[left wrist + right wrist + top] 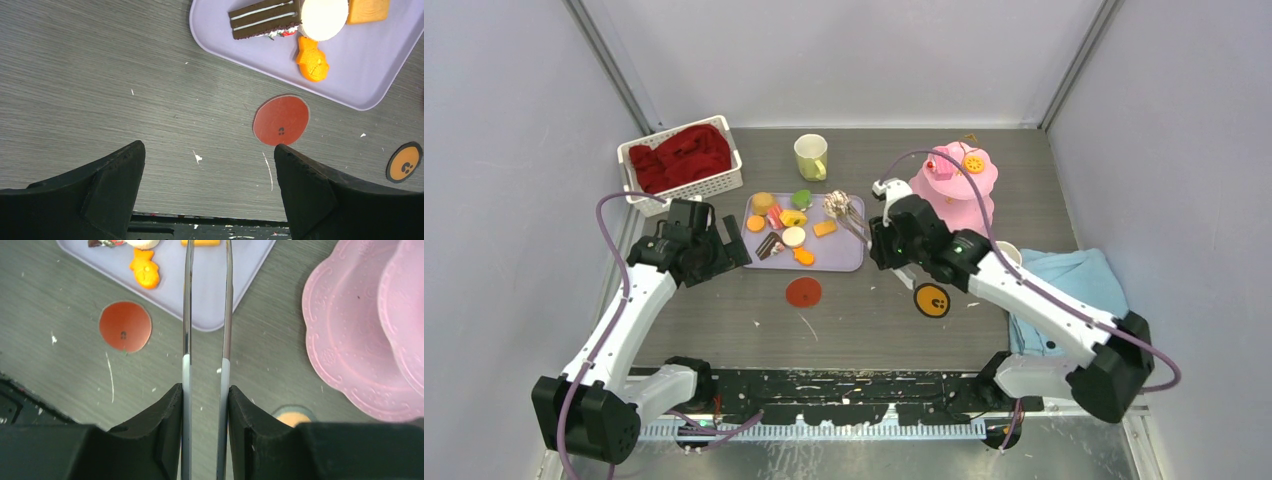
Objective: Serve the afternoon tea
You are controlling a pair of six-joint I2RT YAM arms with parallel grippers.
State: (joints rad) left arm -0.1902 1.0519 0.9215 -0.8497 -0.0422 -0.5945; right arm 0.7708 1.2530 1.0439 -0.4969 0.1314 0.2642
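The tray (834, 258) sits mid-table (864, 320), and everything is ranged around it. The right hand (205, 390), just right of the tray, is pinching the tongs (187, 315). Its fingers press the two blades near their handle end, so the tips reach in over the tray's far right corner. I'd say that grip is for lifting the small sweets (794, 236) without the bulky fingers knocking their neighbours. The left hand (207, 150) hangs spread wide and empty above bare table at the tray's left edge, probably waiting out of the way.

The stand (964, 200) is right of the tray and within the tongs' reach, which suits short carries. The green mug (811, 156) stands behind the tray. The white mug (1010, 254) is further right, mostly hidden by the right arm.

Counting:
- One tray with about ten sweets on it; a couple overlap, so I can't be exact.
- Two more sweets on the stand's top tier.
- Two mugs.
- Two flat discs in front of the tray: a red disc (803, 292) and an orange disc (932, 300), likely coasters for the mugs.
- One basket (724, 185) of red cloth, back left.
- One towel (1074, 275), far right.
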